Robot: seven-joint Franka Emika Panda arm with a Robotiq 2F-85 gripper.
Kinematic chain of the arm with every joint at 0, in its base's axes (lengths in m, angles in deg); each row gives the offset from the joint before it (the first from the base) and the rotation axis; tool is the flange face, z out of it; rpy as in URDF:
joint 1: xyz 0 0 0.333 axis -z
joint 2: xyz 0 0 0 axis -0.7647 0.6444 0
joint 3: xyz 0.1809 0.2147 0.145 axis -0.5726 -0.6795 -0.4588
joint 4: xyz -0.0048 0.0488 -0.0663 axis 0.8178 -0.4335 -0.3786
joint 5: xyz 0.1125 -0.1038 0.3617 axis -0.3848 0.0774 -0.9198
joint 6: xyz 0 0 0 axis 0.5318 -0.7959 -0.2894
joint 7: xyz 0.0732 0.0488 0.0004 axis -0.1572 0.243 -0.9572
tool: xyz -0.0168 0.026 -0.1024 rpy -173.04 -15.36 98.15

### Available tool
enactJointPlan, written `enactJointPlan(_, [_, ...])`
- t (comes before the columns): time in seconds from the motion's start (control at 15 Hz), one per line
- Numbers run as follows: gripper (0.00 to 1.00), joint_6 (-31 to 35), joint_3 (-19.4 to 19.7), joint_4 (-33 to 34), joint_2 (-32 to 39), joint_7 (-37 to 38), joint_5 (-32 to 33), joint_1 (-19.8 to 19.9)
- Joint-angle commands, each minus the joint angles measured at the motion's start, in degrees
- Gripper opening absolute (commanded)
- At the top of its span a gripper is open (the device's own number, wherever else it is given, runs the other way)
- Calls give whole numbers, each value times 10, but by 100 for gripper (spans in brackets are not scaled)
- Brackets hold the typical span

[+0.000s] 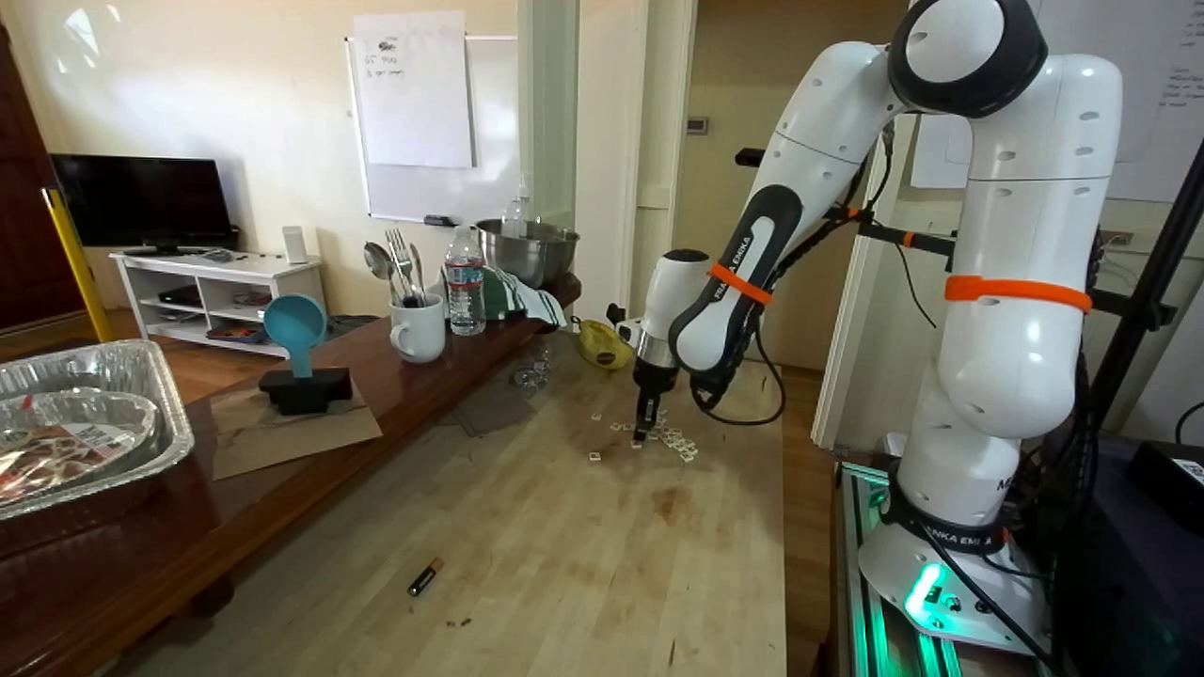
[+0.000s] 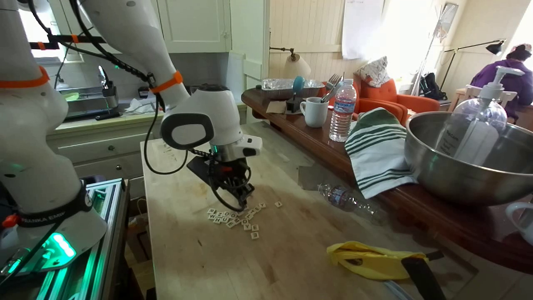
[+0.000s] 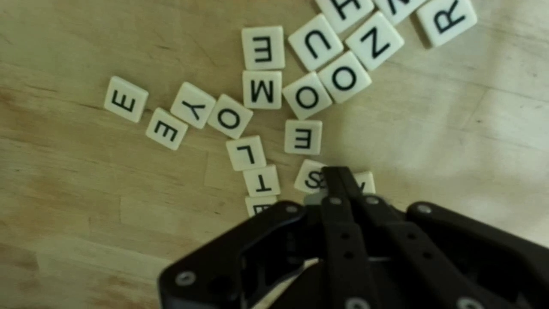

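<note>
Wrist view: the end effector point(image 3: 341, 171) has its fingers point(image 3: 336, 214) pressed together over the letter tiles point(image 3: 262, 89), partly hiding an S tile point(image 3: 307, 176); whether they touch it, I cannot tell. In an exterior view the arm point(image 1: 823, 132) rises, bends high at the elbow and slopes down, wrist pointing at the counter point(image 1: 564, 564), where the tiles lie loosely clustered.

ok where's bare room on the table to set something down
The table has a broad bare patch between the battery and letter tiles, and another between the tiles and the yellow item. Crowded: around the gripper, among the tiles.
</note>
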Motion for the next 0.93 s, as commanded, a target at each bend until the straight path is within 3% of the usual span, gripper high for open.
enactJointPlan(0.0, [0, -24, -7, 0, -26, 30, 0, -3])
enactJointPlan(0.2, [0, -29, -13, -3, -33, 27, -17, -4])
enactJointPlan(0.4, [0, -39, -40, -10, -47, -32, -93, -3])
enactJointPlan(0.47, [1, -12, -23, -2, -25, 0, -51, -5])
enactJointPlan(0.87, [0, -12, -38, -6, -30, -40, -96, -10])
